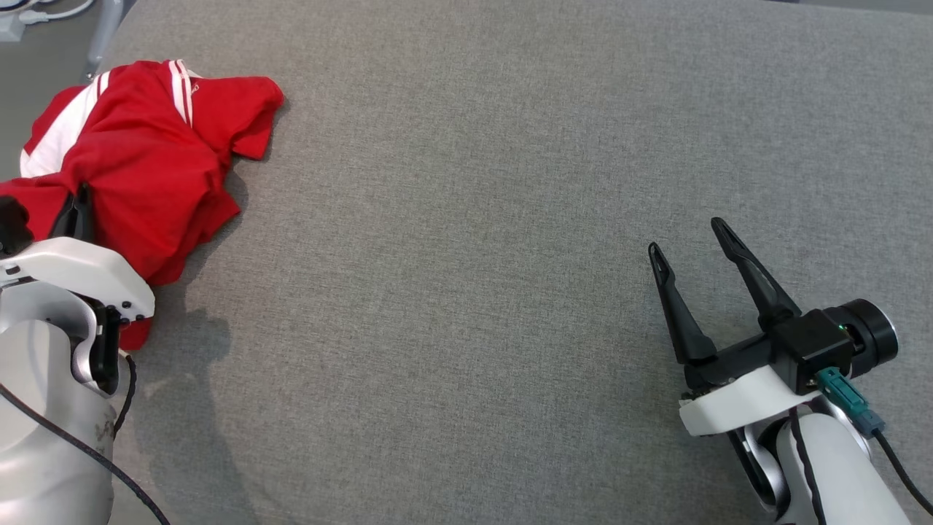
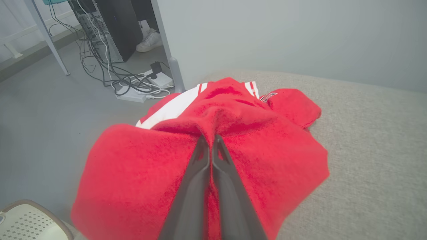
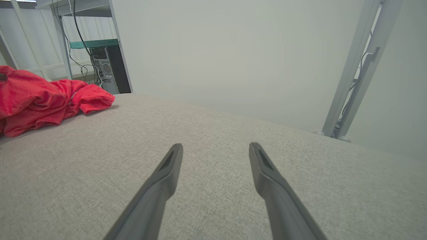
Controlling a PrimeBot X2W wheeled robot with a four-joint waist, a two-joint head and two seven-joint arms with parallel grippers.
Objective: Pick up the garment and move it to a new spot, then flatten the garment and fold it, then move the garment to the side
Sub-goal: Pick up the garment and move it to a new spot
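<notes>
Pinching a ridge of red cloth, your left gripper shows in the left wrist view with its two dark fingers pressed together and fabric bunched up at their tips. That reads as a grip on the garment. The garment is a crumpled red top with white stripes. It sits at the far-left corner of the grey fabric-covered counter, with its near folds spilling past the counter's left edge.

In the head view the garment lies heaped at that same corner, not spread or folded, with the left arm's white wrist housing pushed in against it. Your right gripper is over the counter's right side, well apart from the garment, with its fingers spread wide and nothing between them.

The right wrist view shows those fingers parted over bare grey fabric, and the red heap is off toward the counter's far-left end.

By this evidence you are at the very start of the task. The grasp looks made, but the carry to a new spot on the counter is not yet done. Flattening, folding and the final move to the side all remain.
</notes>
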